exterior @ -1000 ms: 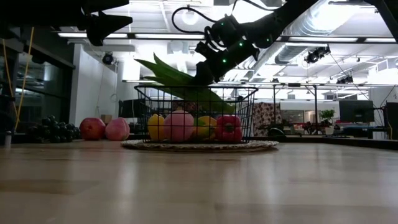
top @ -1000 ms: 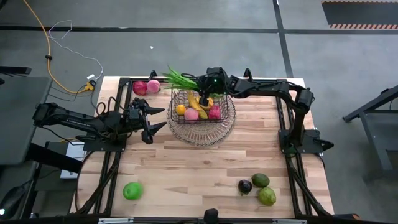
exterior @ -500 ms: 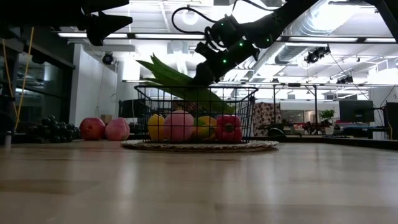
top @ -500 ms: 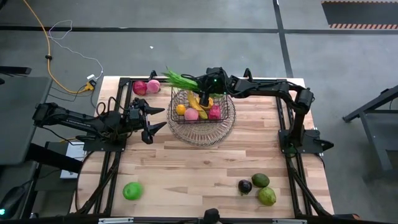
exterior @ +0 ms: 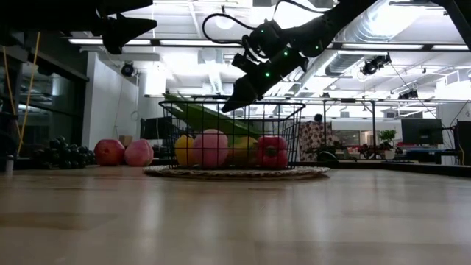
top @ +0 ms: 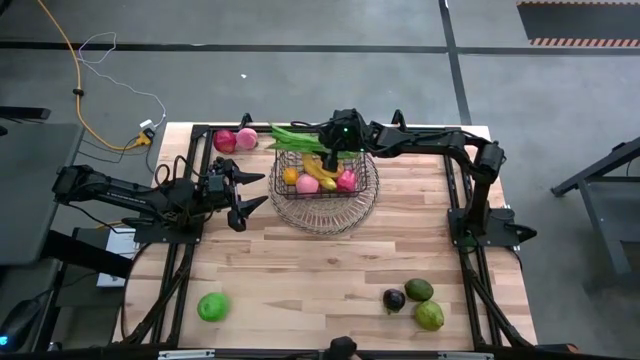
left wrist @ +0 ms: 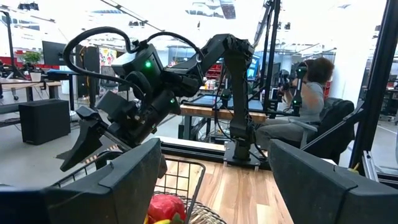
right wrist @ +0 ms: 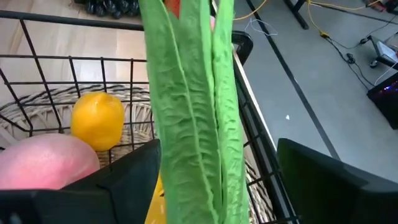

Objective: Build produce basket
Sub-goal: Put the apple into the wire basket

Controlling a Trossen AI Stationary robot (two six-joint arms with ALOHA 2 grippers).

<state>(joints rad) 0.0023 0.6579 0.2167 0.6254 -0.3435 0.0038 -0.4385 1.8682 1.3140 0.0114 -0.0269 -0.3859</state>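
Counter point(top: 330, 280): pale butcher-block wood, planks running lengthwise, matte grain.

Round shallow wire dish point(top: 365, 200): woven rim, flat on the counter near its far edge. Basket point(top: 289, 151) stands inside it: dark wire mesh, rectangular rim, upright sides.

Right gripper point(top: 333, 146): over the basket's far rim, fingers spread, gripping nothing. Left gripper point(top: 250, 196): raised above the counter just left of the dish, fingers spread, empty.

Long green pods point(top: 297, 137): flat, veined, leaf-like bundle lying across the basket's far-left rim, one end overhanging outside. Apart from the right gripper.

In the basket: smooth pink fruit point(exterior: 211, 147), glossy red pepper point(exterior: 271, 151), yellow round fruit point(right wrist: 97, 121) with a dimpled skin, banana point(top: 320, 171).

Outside: red apple point(top: 225, 141) and pink fruit point(top: 247, 138) side by side at the far-left corner. Bright green round fruit point(top: 212, 306) alone near the front left. Front right, clustered: dark purple piece point(top: 394, 299), two green pieces point(top: 424, 304), one darker.

Dark grapes point(exterior: 62, 154) in a bunch, far left in the low view.

No legible writing.
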